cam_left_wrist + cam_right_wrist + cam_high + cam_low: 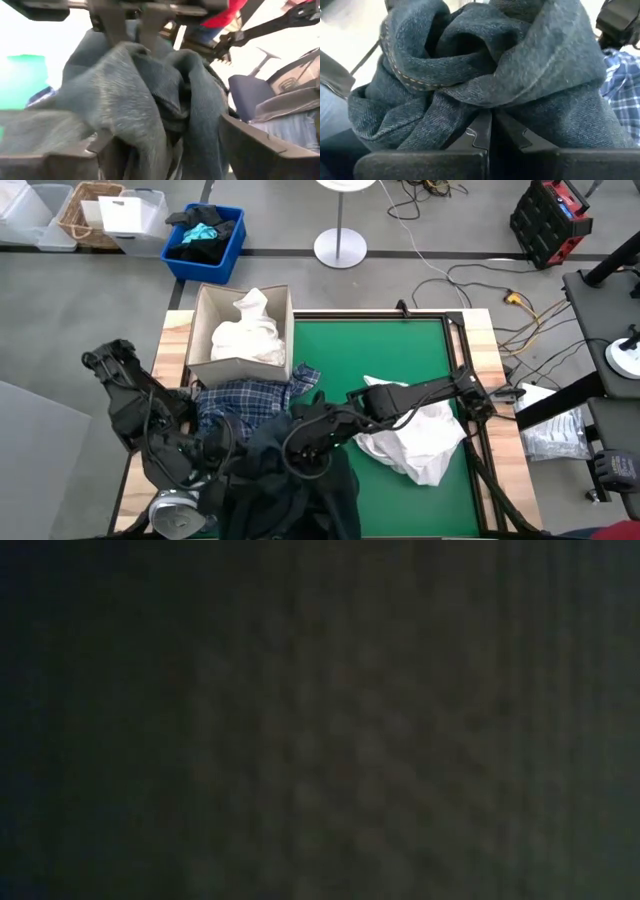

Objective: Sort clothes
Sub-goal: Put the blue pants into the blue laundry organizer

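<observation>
On my green tabletop (400,360), the right (302,448) pincer clamps one crumpled, stitched dark denim garment (290,490), the left open around it; one plaid shirt (245,400) lies beside it.

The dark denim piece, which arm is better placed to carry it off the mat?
Probably the right. Its gripper is shut on the denim, bunched over its fingers. The left gripper also meets the cloth, but its jaws are open.

Dark denim (150,100) fills the view, bunched in thick folds. Other arm's hand (131,27) clamps its top edge — fingers (114,22) pinched together on the fabric. Green counter (25,75) to one side, plaid shirt (40,95) corner just beside the denim.
</observation>
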You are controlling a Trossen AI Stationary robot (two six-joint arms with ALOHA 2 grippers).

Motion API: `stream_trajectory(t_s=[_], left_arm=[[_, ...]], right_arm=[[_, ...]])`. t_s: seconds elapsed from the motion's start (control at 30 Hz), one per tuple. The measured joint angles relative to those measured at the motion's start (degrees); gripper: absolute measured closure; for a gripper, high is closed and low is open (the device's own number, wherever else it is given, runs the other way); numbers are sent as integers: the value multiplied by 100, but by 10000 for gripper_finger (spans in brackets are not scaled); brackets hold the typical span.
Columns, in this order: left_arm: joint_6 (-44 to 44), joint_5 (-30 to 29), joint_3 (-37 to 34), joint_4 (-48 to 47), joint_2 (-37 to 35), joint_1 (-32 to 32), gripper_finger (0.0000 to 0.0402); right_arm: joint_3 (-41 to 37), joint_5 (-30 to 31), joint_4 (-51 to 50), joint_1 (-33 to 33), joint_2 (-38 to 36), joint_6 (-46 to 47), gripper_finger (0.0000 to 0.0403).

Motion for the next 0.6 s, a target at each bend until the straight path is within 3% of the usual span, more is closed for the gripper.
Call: stream_trajectory(t_s=[0.17,0.37,0.5,0.6], left_arm=[[-343,127,225,-811,26,4,118],[-296,679,241,-849,15,0,129],[253,746,236,-854,267,-42,168],[639,724,230,-873,447,-66,229]], right_arm=[[-8,-10,23,0,226,-20,391],[-6,-248,145,-26,465,-53,391],[-6,-284,201,-79,625,-73,391],[-26,-346,388,-132,750,-69,391]])
